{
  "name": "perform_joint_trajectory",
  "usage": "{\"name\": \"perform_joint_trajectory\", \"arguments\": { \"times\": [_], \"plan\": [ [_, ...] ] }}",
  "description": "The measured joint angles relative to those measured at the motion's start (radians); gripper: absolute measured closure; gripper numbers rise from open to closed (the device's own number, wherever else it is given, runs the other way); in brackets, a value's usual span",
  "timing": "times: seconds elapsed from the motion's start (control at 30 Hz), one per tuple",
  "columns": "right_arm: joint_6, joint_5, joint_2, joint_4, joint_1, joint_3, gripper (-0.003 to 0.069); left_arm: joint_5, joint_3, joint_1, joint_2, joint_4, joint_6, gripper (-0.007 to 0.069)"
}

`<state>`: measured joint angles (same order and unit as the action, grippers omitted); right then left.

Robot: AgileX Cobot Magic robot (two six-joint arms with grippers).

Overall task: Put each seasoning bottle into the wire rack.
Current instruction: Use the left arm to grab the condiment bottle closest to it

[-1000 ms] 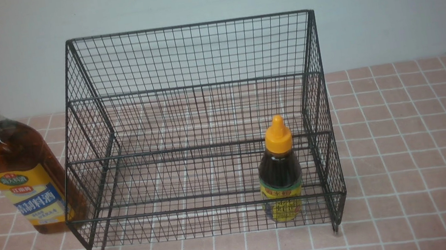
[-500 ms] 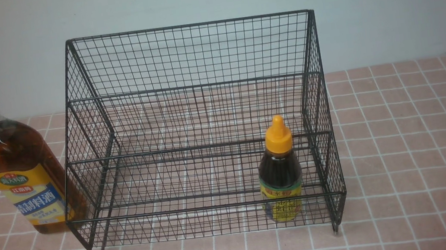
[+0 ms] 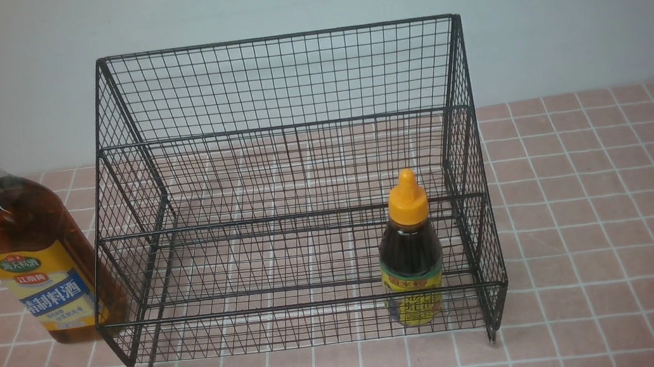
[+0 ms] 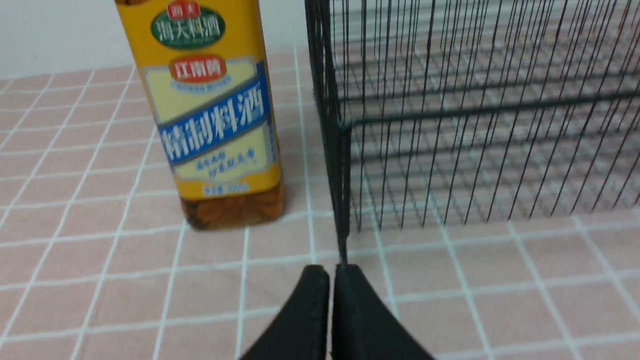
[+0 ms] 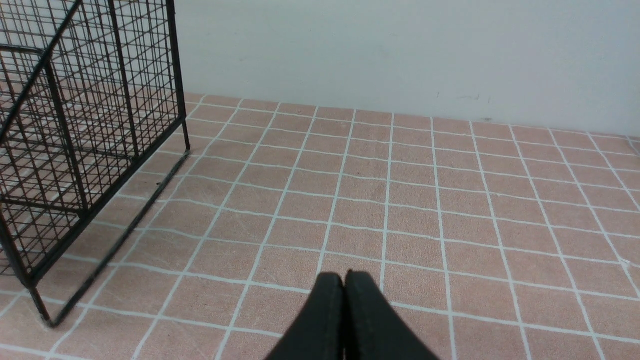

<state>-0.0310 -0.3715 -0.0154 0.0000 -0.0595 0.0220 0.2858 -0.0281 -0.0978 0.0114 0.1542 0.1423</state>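
Wire rack, amber bottle, dark bottle: one each

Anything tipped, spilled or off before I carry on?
Nothing stands out. The tall bottle stands upright and capped on the table, beside the rack's left side. The small bottle stands upright in the rack's front step, at its right end. No spill or damage shows.

Hovering over the tiled tabletop with the left gripper closed tight, facing the tall amber bottle standing upright just beside the wire rack.
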Motion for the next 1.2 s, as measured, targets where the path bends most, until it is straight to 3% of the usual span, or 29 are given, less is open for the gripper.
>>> {"name": "perform_joint_trajectory", "arguments": {
  "times": [0.2,0.33,0.4,0.6,0.9,1.0,1.03,1.1,1.2],
  "plan": [
    [0.000,0.000,0.000,0.000,0.000,0.000,0.0672,-0.415,0.000,0.000,0.000,0.177,-0.032,0.0627],
    [0.000,0.000,0.000,0.000,0.000,0.000,0.0672,-0.687,0.000,0.000,0.000,0.199,-0.028,0.0627],
    [0.000,0.000,0.000,0.000,0.000,0.000,0.0672,-0.810,0.024,0.000,-0.012,0.207,0.032,0.0627],
    [0.000,0.000,0.000,0.000,0.000,0.000,0.0672,-0.785,0.228,0.000,-0.281,0.250,0.243,0.0627],
    [0.000,0.000,0.000,0.000,0.000,0.000,0.0672,-0.771,0.468,0.000,-0.739,0.385,0.287,0.0522],
    [0.000,0.000,0.000,0.000,0.000,0.000,0.0672,-0.764,0.523,0.000,-0.856,0.393,0.287,0.0445],
    [0.000,0.000,0.000,0.000,0.000,0.000,0.0672,-0.763,0.551,0.000,-0.931,0.393,0.287,0.0368],
    [0.000,0.000,0.000,0.000,0.000,0.000,0.0672,-0.763,0.570,0.000,-0.971,0.393,0.287,0.0326],
    [0.000,0.000,0.000,0.000,0.000,0.000,0.0672,-0.765,0.602,0.000,-1.078,0.393,0.287,0.0166]
  ]
}}
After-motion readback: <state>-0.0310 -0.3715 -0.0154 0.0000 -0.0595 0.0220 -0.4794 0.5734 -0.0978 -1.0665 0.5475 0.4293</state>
